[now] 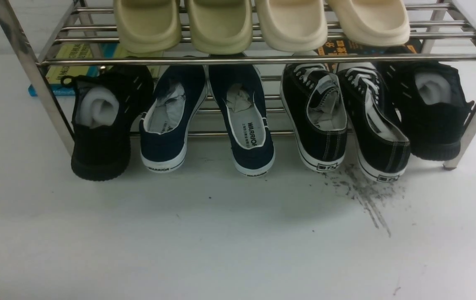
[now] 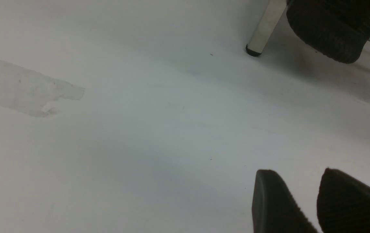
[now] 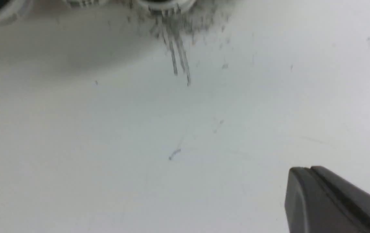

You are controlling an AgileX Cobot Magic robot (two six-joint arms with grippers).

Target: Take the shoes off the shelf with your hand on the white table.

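The shoes, black lace-up sneakers with white laces, lie side by side (image 1: 317, 121) (image 1: 377, 129) on the lower tier of the chrome shelf (image 1: 263, 59), heels out over the white table (image 1: 221, 237). Neither arm shows in the front view. In the right wrist view my right gripper (image 3: 303, 169) is shut on nothing, well above the table, with blurred white sneaker heels (image 3: 162, 4) at the frame's edge. In the left wrist view my left gripper (image 2: 296, 173) is open and empty above the table, well short of a shelf leg (image 2: 264, 29).
Navy slip-ons (image 1: 171, 121) (image 1: 244, 125) and all-black knit shoes (image 1: 104, 125) (image 1: 429, 108) share the lower tier. Beige slides (image 1: 221, 23) sit on the upper tier. Books (image 1: 67, 62) lie behind. A dark scuff smear (image 1: 367, 196) marks the table below the sneakers.
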